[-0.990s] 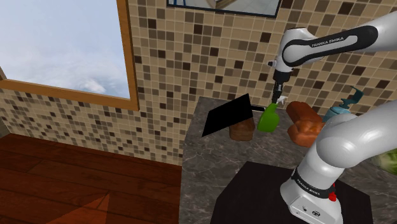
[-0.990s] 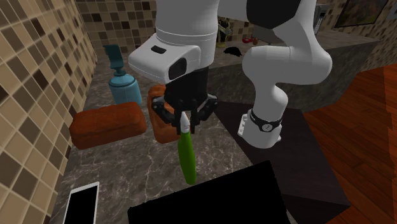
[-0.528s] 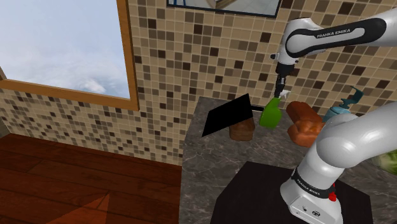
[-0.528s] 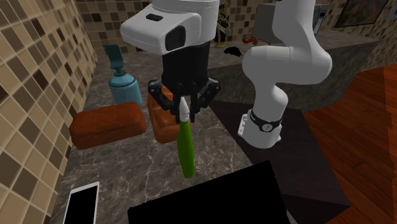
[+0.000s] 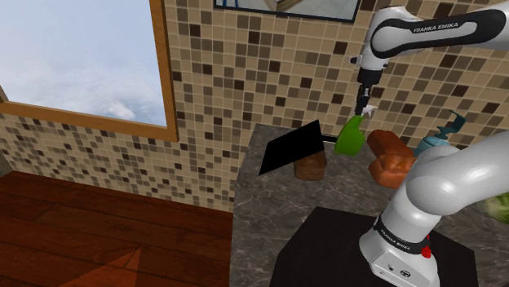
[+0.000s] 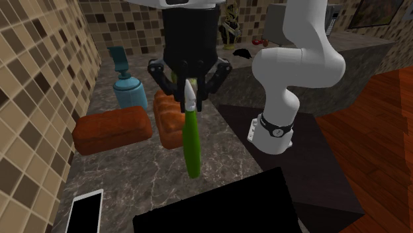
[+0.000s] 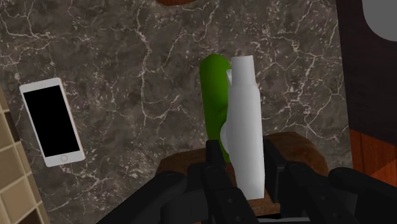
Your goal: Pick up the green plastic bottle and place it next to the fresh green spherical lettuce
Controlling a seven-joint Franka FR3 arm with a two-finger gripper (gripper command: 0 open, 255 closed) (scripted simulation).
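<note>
Gripper [image 6: 190, 99]: closed on the pale spray head of the green bottle [image 6: 191, 142], one finger on each side of it; the wrist view shows the same clasp [image 7: 245, 172]. The green bottle hangs neck-up, body pointing down, clear of the dark marble counter [image 7: 127, 63]. In the shoulder view the gripper [image 5: 365, 104] holds the green bottle [image 5: 352, 135] in front of the tiled wall, above the counter's back edge.

Just beneath and behind the bottle: a brown bread loaf [image 6: 169, 119]. A second, longer loaf [image 6: 109, 129] lies beside it, toward the wall. A blue spray bottle [image 6: 127, 83] stands behind the loaves. A white smartphone [image 7: 52, 121] lies flat on the counter, well apart from the bottle.

Lettuce [image 5: 499, 204]: at the shoulder view's right edge, partly behind the arm, well apart from the bottle.
</note>
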